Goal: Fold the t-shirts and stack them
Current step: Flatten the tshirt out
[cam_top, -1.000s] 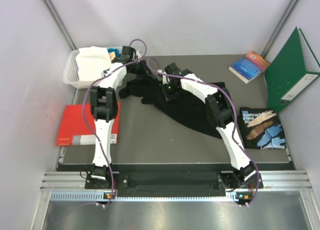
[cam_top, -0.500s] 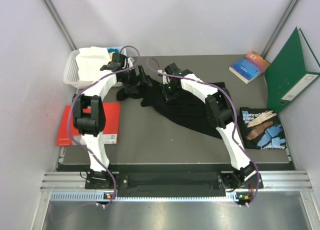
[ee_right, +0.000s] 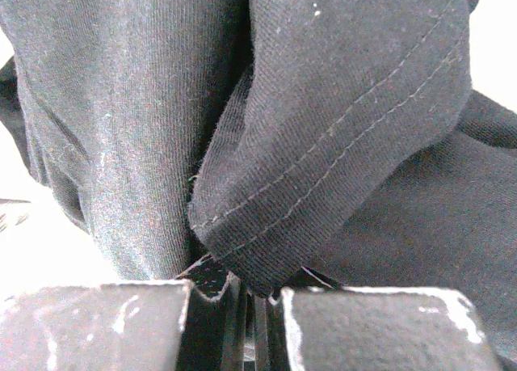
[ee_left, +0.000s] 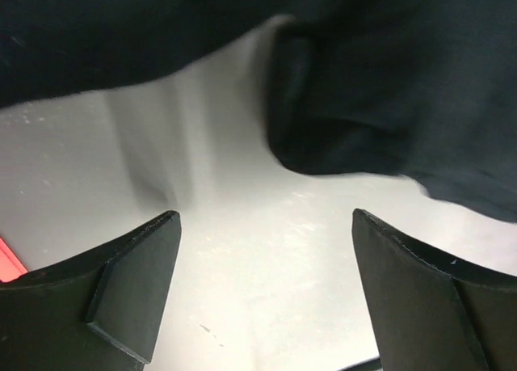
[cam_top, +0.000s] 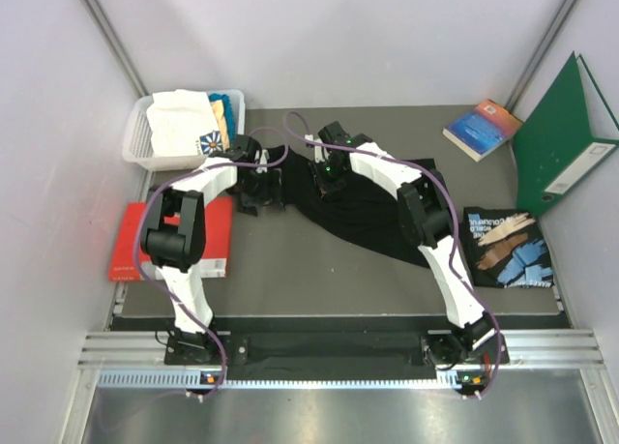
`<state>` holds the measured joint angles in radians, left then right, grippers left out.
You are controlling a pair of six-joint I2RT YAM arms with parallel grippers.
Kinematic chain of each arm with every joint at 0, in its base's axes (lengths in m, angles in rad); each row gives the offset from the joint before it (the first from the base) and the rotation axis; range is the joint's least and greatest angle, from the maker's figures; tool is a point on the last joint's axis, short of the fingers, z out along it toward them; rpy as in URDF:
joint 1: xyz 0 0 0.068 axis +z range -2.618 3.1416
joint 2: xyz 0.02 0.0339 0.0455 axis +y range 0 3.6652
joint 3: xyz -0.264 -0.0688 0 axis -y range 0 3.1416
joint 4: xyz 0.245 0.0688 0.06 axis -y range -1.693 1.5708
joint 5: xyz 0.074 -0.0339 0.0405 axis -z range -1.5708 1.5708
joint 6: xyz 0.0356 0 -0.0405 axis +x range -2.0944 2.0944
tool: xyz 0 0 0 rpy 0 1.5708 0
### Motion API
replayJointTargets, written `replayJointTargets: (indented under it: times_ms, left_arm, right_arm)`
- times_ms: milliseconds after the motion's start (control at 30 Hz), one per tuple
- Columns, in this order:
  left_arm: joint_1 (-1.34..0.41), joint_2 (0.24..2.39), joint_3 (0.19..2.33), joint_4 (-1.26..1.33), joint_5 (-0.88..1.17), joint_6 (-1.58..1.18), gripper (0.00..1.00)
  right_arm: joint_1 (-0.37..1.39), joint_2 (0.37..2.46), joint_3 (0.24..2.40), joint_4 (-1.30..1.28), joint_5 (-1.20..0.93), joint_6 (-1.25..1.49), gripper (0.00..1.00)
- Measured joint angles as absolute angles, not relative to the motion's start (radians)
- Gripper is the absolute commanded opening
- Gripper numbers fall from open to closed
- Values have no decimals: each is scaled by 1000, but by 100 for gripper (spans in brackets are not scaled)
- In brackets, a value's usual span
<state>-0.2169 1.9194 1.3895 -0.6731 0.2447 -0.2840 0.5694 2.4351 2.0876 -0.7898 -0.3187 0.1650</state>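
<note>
From above, the black t-shirt [cam_top: 372,207] is seen spread over the far middle of the table [cam_top: 319,270]. Its left edge is bunched between the left gripper [cam_top: 259,188] and the right gripper [cam_top: 324,185], and bare table is left in front. A white t-shirt [cam_top: 179,123] is heaped in the basket [cam_top: 135,146].

At the left wrist, the fingers [ee_left: 129,282] are spread wide above bare table. Nothing is held, and the shirt's edge lies just beyond them.

At the right wrist, a stitched hem is pinched between closed fingers [ee_right: 105,322].

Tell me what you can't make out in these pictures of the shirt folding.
- Top view: how many shirts fill the white basket; they overlap and are small.
- Top view: part of the red book, covered by the left arm.
- Right wrist view: everything beyond the black t-shirt, which fills the frame.
</note>
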Motion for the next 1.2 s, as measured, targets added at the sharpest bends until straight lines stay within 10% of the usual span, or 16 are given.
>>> replayJointTargets:
  times_ms: [367, 467, 1200]
  left_arm:
    - [-218, 2034, 1494, -624, 215, -285, 77]
    - [-225, 2075, 1548, -606, 220, -291, 0]
    - [-266, 1824, 1607, -944, 134, -290, 0]
  right_arm:
    - [569, 2428, 2075, -780, -319, 158, 2]
    - [569, 2428, 2075, -780, -319, 157, 2]
    - [569, 2428, 2075, -780, -318, 157, 2]
